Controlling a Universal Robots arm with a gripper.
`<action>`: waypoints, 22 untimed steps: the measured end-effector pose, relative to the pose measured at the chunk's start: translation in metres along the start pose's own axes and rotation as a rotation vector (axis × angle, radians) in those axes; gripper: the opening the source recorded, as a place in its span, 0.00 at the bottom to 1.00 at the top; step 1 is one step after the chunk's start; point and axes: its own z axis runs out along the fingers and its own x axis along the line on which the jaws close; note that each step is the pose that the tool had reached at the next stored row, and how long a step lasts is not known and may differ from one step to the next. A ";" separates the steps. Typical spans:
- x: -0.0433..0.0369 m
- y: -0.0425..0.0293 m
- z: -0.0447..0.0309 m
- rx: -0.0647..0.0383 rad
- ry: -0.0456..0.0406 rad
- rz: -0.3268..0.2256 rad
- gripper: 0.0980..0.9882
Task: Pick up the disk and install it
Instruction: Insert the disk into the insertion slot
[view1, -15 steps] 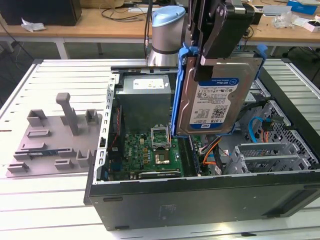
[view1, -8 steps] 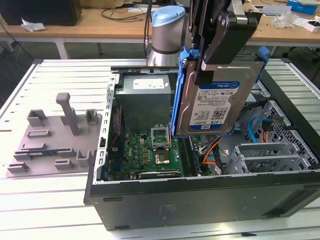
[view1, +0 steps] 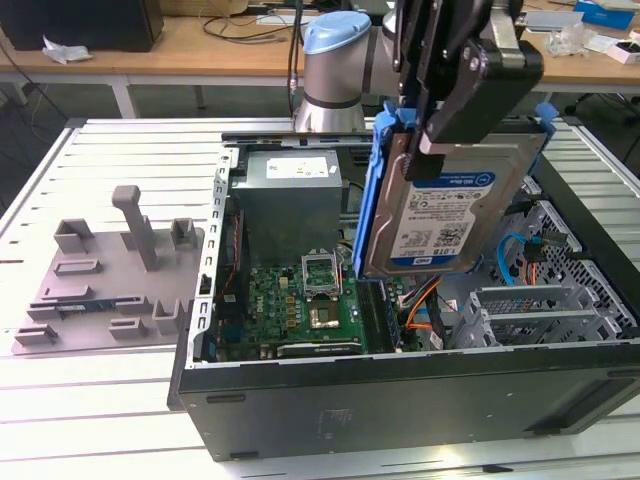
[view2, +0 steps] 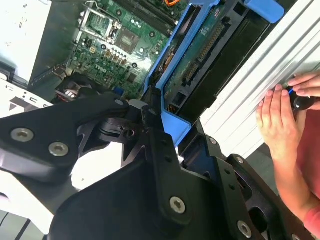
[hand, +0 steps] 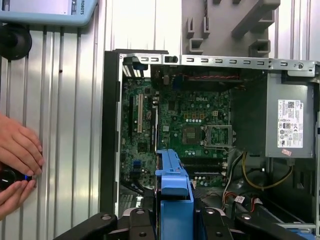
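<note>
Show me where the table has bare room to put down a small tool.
Bare table slats lie in front of the grey fixture, at the exterior view's lower left, and behind it. The case is crowded: motherboard, cables, and the gripper holding the disk above them. A hand rests on the slats beside the case.

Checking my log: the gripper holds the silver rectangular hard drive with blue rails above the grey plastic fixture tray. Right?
No. The exterior view shows the gripper holding the blue-railed silver hard drive above the open black computer case, not the grey fixture tray.
</note>
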 end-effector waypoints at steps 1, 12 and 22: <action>0.0007 -0.0018 0.0001 0.000 -0.0015 0.000 0.30; 0.0140 -0.0259 0.0004 0.001 -0.0236 -0.001 0.30; 0.0232 -0.0601 -0.0002 0.001 -0.0245 -0.001 0.30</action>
